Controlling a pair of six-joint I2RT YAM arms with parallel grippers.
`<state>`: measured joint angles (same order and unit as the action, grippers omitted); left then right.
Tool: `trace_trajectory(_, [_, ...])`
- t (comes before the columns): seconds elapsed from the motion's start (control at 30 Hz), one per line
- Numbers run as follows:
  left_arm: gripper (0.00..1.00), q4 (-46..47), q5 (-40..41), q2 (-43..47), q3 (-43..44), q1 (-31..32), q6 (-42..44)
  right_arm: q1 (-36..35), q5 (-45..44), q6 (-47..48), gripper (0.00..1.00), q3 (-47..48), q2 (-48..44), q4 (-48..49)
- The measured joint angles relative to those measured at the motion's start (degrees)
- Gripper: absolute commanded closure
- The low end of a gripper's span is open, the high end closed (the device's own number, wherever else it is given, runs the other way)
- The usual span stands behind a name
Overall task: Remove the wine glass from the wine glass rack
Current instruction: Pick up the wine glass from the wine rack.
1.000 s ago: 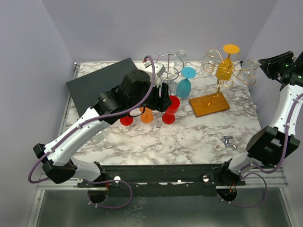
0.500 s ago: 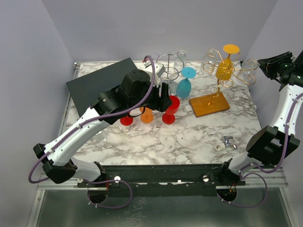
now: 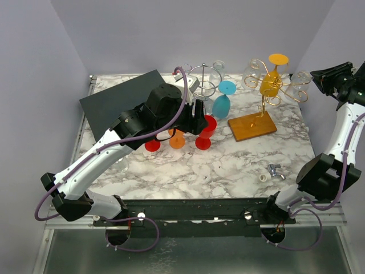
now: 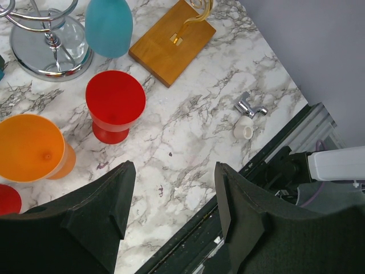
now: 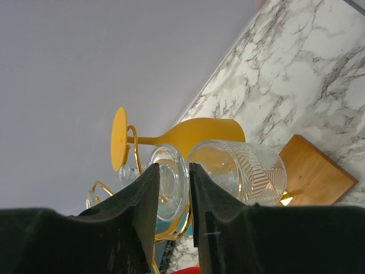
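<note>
The gold wire wine glass rack (image 3: 263, 98) stands on a wooden base (image 3: 252, 125) at the back right. A yellow wine glass (image 3: 270, 80) and a clear wine glass (image 3: 300, 81) hang from it. My right gripper (image 3: 313, 77) is at the clear glass's foot. In the right wrist view the clear glass (image 5: 239, 171) lies just beyond the gripper (image 5: 174, 171). The jaws stand close together with the glass's foot (image 5: 171, 182) between them. My left gripper (image 3: 197, 120) hangs open and empty over the table middle; it also shows in the left wrist view (image 4: 174, 171).
A chrome rack (image 3: 205, 85) with a teal glass (image 3: 222, 104) stands at the back middle. A red cup (image 4: 115, 111), an orange cup (image 4: 31, 154) and another red cup (image 3: 152, 145) stand below the left gripper. A black board (image 3: 125, 97) lies back left. Small metal fittings (image 3: 272, 170) lie front right.
The right arm has shifted very slightly at the rack. The left arm and the glasses have not visibly moved.
</note>
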<state>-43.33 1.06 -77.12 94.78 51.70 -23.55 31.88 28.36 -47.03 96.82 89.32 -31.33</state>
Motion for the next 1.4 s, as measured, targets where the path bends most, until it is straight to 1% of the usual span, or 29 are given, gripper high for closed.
trace_trajectory(0.27, [0.36,0.0,-0.1,-0.2,0.0,0.0,0.0,0.0,0.1,-0.2,0.68,0.0,-0.6,0.0])
trace_trajectory(0.47, [0.36,0.0,-0.2,-0.3,0.0,0.0,-0.5,0.0,0.7,-1.2,0.68,-1.7,-1.9,0.5])
trace_trajectory(1.4, [0.36,0.1,-0.2,-0.8,0.0,-0.2,-0.9,0.0,2.4,-7.9,0.69,-8.3,-3.6,9.8])
